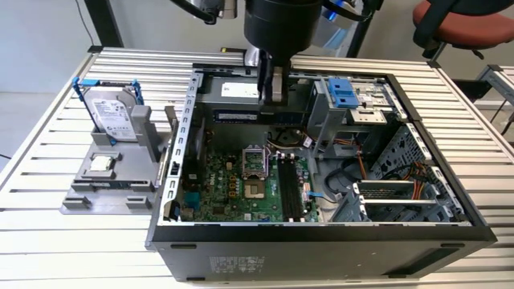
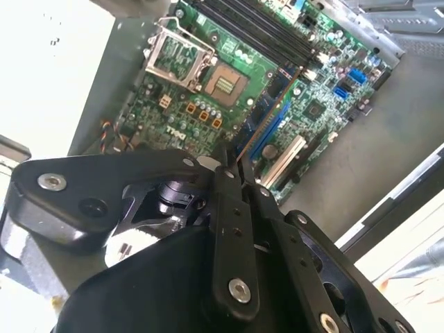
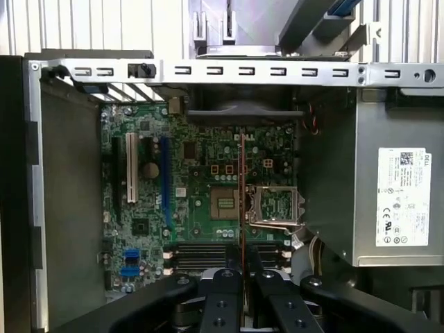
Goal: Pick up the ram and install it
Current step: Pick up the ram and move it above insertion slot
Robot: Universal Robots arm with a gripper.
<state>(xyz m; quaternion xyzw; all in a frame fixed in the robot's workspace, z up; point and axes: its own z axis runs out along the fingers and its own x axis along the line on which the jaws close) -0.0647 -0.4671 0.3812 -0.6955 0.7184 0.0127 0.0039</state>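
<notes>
Above the green motherboard, black fingers tight around the thin flat ram.

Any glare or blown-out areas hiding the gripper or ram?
Second wrist view: white blow-out beside the case, clear of the gripper and the ram it clamps. First wrist view: washed-out patch past the case rim. Exterior view: even light, no glare.

The claw is built from matte black linkage bars, flat with rounded ends. Silver round-head screws mark each pivot. Two narrow black fingers taper toward the tips. In the exterior view, the wrist housing is a glossy black cylinder.
</notes>
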